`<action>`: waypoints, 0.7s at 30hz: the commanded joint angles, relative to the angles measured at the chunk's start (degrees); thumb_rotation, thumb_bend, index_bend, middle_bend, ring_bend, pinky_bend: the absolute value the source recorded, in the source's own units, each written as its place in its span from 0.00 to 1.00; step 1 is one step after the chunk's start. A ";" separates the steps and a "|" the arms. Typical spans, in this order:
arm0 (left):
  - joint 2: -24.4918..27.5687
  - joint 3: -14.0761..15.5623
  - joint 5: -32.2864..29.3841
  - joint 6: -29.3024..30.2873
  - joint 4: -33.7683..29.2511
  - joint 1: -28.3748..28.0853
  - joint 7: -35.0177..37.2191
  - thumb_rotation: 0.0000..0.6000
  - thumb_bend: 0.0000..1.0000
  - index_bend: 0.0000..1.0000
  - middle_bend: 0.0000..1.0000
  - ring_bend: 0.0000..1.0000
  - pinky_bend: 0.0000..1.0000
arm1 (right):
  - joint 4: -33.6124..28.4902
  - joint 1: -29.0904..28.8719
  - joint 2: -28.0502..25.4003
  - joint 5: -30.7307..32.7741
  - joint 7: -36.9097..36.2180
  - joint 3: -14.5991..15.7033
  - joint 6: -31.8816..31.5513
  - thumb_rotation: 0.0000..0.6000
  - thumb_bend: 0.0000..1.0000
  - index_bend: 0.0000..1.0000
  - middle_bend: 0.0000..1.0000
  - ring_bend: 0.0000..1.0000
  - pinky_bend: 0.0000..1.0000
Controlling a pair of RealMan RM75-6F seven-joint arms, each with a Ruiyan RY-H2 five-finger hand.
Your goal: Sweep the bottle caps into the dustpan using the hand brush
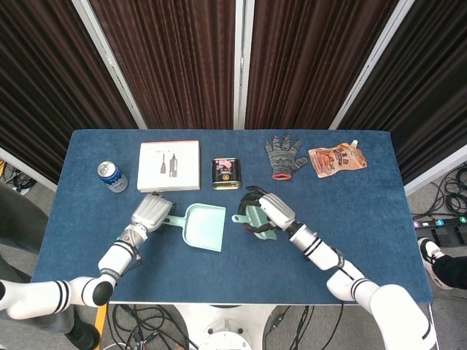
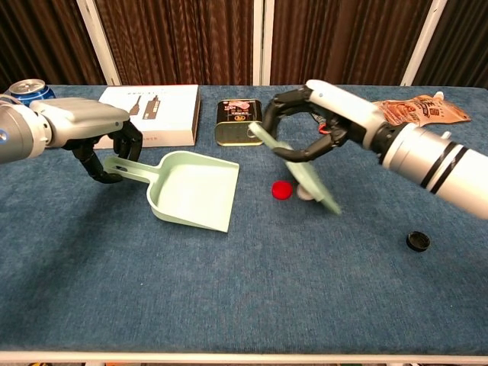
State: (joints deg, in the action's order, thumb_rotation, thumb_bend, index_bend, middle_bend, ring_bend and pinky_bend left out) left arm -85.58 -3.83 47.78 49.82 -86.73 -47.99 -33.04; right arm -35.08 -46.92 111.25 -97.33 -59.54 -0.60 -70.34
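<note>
A mint-green dustpan (image 2: 194, 191) lies on the blue table, mouth facing right. My left hand (image 2: 91, 126) grips its handle (image 1: 174, 219). My right hand (image 2: 324, 114) holds the green hand brush (image 2: 305, 171), tilted down to the table just right of the pan. A red cap (image 2: 282, 190) lies between the pan's mouth and the brush. A white cap (image 2: 305, 192) peeks out from behind the brush head, beside the red one. A black cap (image 2: 416, 242) lies alone, far right and nearer the front edge. In the head view my right hand (image 1: 268, 211) hides the red and white caps.
Along the back of the table stand a soda can (image 1: 112, 176), a white box (image 1: 168, 165), a small tin (image 1: 226, 173), a grey glove (image 1: 285, 154) and an orange pouch (image 1: 337, 158). The tin is close behind the brush.
</note>
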 commanded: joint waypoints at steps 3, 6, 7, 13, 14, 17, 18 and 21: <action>-0.03 0.26 -0.71 -0.60 -0.09 -0.38 -0.02 1.00 0.34 0.51 0.50 0.36 0.25 | -2.02 -0.45 1.38 0.20 -0.82 -0.44 -1.54 1.00 0.67 0.78 0.67 0.29 0.13; -0.07 0.49 -0.99 -0.78 -0.21 -0.68 -0.30 1.00 0.34 0.51 0.50 0.36 0.25 | -3.04 -0.29 1.34 0.46 -1.38 -0.80 -2.80 1.00 0.67 0.78 0.67 0.29 0.13; -0.07 0.62 -1.11 -0.76 -0.25 -0.83 -0.58 1.00 0.34 0.51 0.50 0.36 0.25 | -3.64 -0.05 1.02 0.68 -1.64 -1.03 -3.51 1.00 0.67 0.78 0.67 0.29 0.13; 0.23 0.94 -1.41 -0.13 -0.91 -1.23 -1.30 1.00 0.34 0.51 0.50 0.36 0.25 | -9.85 2.43 -4.41 1.08 0.57 -0.29 -5.63 1.00 0.68 0.78 0.68 0.30 0.13; 0.24 0.97 -1.42 -0.06 -0.98 -1.26 -1.34 1.00 0.34 0.51 0.50 0.36 0.25 | -11.36 3.04 -5.62 1.03 1.39 0.16 -5.80 1.00 0.69 0.78 0.68 0.30 0.13; 0.18 1.07 -1.53 0.16 -1.05 -1.39 -1.46 1.00 0.34 0.51 0.50 0.36 0.25 | -16.95 5.24 -10.16 0.85 4.60 1.88 -6.32 1.00 0.69 0.78 0.68 0.30 0.13; 0.12 1.13 -1.63 0.18 -0.99 -1.45 -1.53 1.00 0.34 0.51 0.50 0.36 0.25 | -19.30 6.24 -11.97 0.87 6.24 2.52 -6.62 1.00 0.70 0.78 0.68 0.30 0.13; 0.01 1.13 -2.04 0.12 -0.73 -1.61 -1.53 1.00 0.34 0.51 0.50 0.36 0.25 | -24.19 8.73 -15.61 1.35 10.35 3.85 -7.18 1.00 0.71 0.78 0.68 0.30 0.13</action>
State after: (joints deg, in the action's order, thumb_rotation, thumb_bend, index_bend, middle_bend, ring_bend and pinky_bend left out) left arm -85.55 -2.70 45.74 49.96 -87.48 -49.57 -34.58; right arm -55.00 -40.90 99.36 -96.31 -53.01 1.52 -76.66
